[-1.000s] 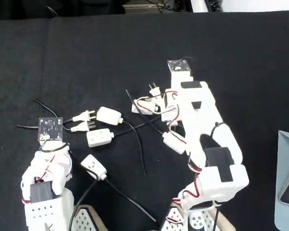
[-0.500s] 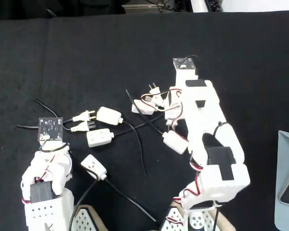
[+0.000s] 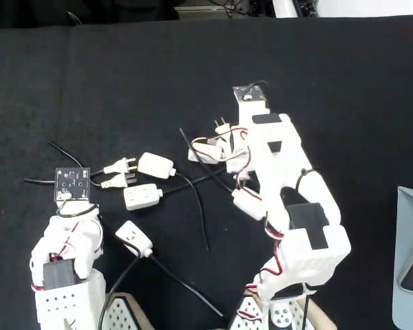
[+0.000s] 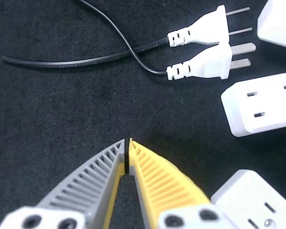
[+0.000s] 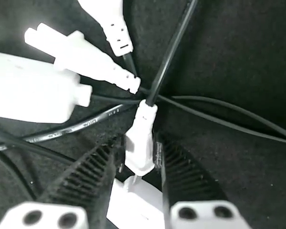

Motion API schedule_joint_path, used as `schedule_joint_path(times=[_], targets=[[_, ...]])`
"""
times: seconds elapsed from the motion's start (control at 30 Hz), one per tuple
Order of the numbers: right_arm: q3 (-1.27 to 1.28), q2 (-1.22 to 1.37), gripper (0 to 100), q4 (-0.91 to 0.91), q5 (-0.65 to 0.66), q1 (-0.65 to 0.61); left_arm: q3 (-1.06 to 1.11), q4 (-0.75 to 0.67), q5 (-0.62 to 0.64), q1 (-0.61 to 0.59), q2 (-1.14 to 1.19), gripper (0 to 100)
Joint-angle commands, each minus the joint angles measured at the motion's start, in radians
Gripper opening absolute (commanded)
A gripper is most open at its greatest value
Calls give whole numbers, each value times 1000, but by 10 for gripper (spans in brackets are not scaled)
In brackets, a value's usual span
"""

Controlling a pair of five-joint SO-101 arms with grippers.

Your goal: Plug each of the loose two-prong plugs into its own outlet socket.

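Two tools, two states. The right tool (image 5: 138, 145) is closed on a plug (image 5: 143, 125), with a ribbed finger (image 5: 93, 174) against each flat side of its white body. The left tool (image 4: 129, 143) is pinched shut on nothing, its tips touching above the black, felt-like tabletop (image 4: 62, 109).

The high view puts the held plug near the middle of the tabletop, among crossing black cords (image 5: 174, 52). Two loose plugs (image 4: 207, 62) lie side by side nearer the left edge. Just beside them are white sockets (image 4: 262, 102), boxy with rounded corners.

The plug should be light and rigid. It looks like smooth moulded plastic, so probably slick under the fingers. The best hold is likely across the flat sides of the body, behind the prongs (image 4: 240, 49). The ribbed collar where the cord enters will flex. The cord looks springy enough to tug and twist the plug off line.

The prongs are thin metal blades and could bend if pressed in askew. The sockets look light too, so one may slide on the cloth under a push unless the other tool braces it
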Motion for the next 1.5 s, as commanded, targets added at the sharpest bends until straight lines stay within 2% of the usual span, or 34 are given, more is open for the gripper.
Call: schedule_joint_path(times=[0.0,0.33,0.67,0.93,1.2,1.47], targets=[[-25,1,81,3,-8,-17,19,-20,-8,-1,-9,30],[-50,4,133,55,-12,-38,19,-20,-8,-1,-9,30],[-111,61,112,81,-11,-38,19,-20,-8,-1,-9,30],[-222,130,34,178,-6,-34,19,-20,-8,-1,-9,30],[-223,-59,11,308,81,-38,19,-20,-8,-1,-9,30],[-225,-50,12,382,347,-21,19,-18,-8,-1,-9,30]])
